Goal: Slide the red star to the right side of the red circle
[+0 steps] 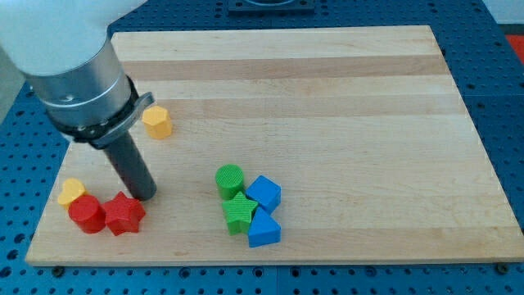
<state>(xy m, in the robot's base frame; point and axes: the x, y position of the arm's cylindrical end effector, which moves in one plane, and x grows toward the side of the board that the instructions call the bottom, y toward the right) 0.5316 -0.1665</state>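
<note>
With no pincer to open or shut, only my tip (145,195) resting just above-right of the ridged red plastic star (124,214), which already touches the red plastic circle's (86,214) right side on the wooden worktop (327,98), I judge only fine nudging remains.

Star (124,214) touches circle's (86,215) right side; my tip (145,196) just above-right.

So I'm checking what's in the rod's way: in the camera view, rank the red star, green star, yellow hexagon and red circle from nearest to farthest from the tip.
From my tip:
1. Red star, just below, toward the view's left.
2. Red circle, left of the star.
3. Yellow hexagon, toward the view's top, and green star, to the view's right: too close to call.
</note>
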